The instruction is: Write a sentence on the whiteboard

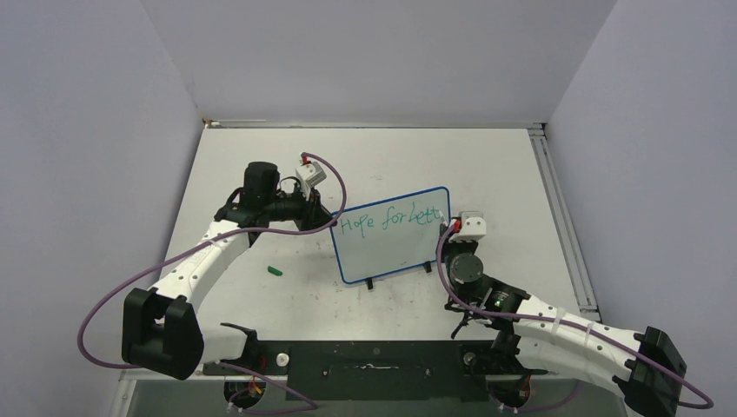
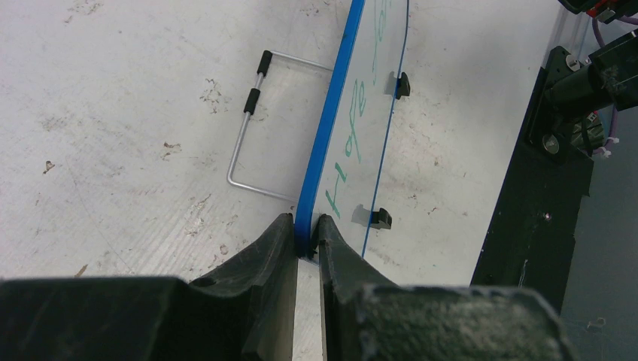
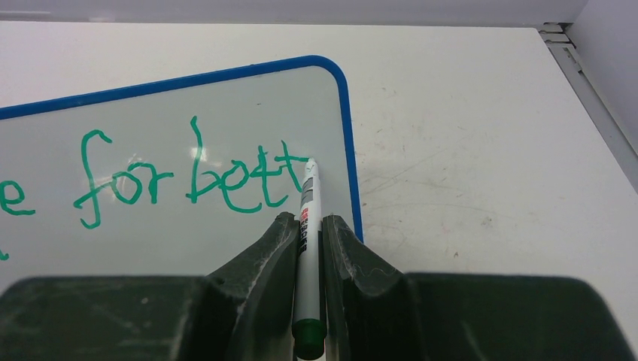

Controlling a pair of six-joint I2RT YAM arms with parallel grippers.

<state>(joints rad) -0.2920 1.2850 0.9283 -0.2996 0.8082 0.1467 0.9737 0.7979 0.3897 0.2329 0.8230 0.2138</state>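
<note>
The whiteboard (image 1: 391,256), white with a thin blue frame and two black feet, stands at the table's middle. Green handwriting (image 1: 391,222) on it reads "Hope for bett" in one line. My left gripper (image 1: 326,217) is shut on the board's left edge; in the left wrist view the fingers (image 2: 259,256) pinch the blue frame (image 2: 323,143). My right gripper (image 1: 450,228) is shut on a white marker (image 3: 308,233) with a green end. Its tip touches the board (image 3: 165,248) just after the last "t" of the writing (image 3: 241,180), near the right frame edge.
A small green marker cap (image 1: 275,271) lies on the table left of the board. A wire stand (image 2: 248,135) sits behind the board. A black base plate (image 1: 374,365) runs along the near edge. A rail (image 1: 561,217) lines the table's right side.
</note>
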